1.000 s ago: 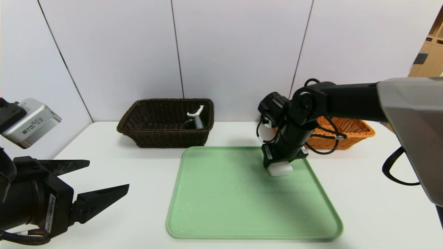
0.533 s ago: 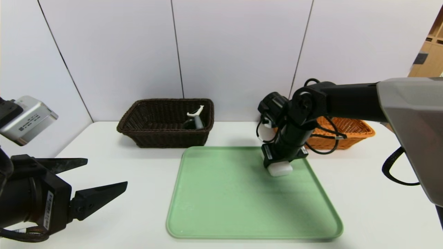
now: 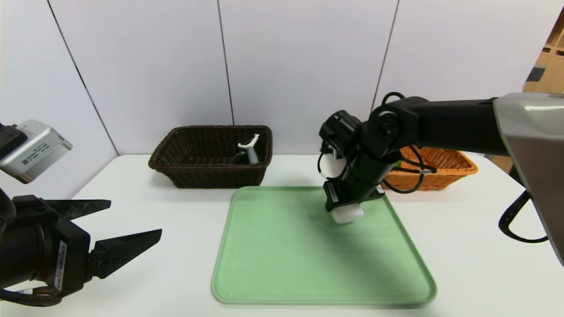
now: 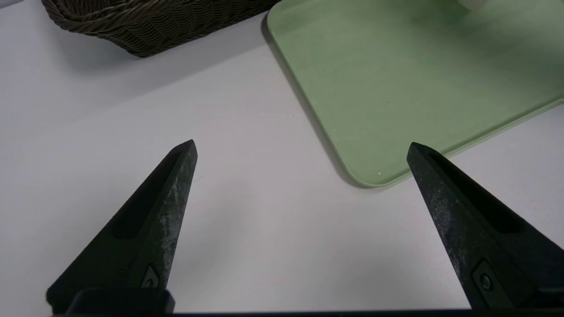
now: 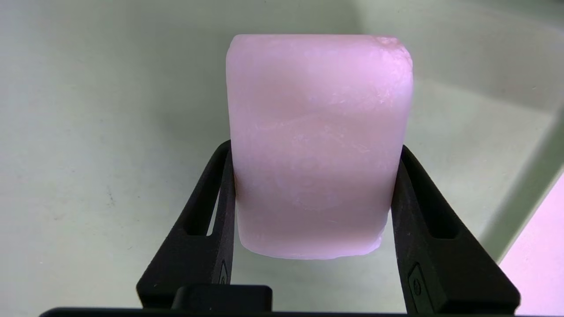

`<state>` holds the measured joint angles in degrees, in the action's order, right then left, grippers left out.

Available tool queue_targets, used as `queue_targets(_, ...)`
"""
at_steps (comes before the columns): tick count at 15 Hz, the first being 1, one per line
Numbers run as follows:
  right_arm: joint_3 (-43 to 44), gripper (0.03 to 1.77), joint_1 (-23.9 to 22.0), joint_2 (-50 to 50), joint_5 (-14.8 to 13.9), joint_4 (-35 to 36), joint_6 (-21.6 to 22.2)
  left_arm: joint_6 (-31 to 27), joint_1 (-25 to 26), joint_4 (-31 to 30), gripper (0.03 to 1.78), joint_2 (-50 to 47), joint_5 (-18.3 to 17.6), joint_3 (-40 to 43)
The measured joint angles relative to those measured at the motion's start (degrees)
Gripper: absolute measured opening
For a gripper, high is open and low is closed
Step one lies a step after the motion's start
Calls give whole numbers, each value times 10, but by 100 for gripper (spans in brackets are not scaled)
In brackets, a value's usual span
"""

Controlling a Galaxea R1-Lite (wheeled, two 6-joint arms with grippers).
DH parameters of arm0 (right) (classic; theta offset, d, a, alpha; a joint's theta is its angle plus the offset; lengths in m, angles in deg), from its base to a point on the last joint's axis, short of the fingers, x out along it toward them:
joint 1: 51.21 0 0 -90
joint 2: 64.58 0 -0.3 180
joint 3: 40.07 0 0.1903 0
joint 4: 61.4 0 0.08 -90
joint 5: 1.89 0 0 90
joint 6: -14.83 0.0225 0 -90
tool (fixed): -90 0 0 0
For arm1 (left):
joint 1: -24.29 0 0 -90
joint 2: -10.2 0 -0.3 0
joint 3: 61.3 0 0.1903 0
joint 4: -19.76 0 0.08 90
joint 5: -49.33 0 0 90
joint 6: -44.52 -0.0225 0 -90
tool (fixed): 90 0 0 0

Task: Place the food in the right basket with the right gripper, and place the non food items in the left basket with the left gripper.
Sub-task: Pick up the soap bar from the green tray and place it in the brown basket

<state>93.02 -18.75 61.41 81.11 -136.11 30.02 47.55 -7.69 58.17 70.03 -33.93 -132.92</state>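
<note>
You're looking at a lab-style test bay: a bare white surface (image 3: 145, 207), plain white wall panels (image 3: 304, 66) behind, wooden shelving (image 3: 548, 57) at the edge.

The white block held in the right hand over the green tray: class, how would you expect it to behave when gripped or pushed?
The white block looks stiff: the right hand clamps its flat sides with no visible denting. Its smooth, waxy surface suggests that it could slip. Flat faces and rounded corners suggest sliding, not rolling, on the green tray.
</note>
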Motion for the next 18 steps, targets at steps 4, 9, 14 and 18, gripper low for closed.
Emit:
queue_targets(4, 14, 97, 40, -31, -4, 4, -5, 0, 0, 0, 169, 0, 1, 2)
queue_targets(9, 20, 97, 92, -73, -31, 118, -50, 0, 0, 3, 169, 2, 1, 6)
queue_targets(14, 19, 97, 107, -54, -46, 355, -94, -1, 0, 6, 169, 3, 3, 10)
queue_targets(18, 20, 97, 109, -12, -46, 505, -107, -1, 0, 7, 169, 6, 13, 11)
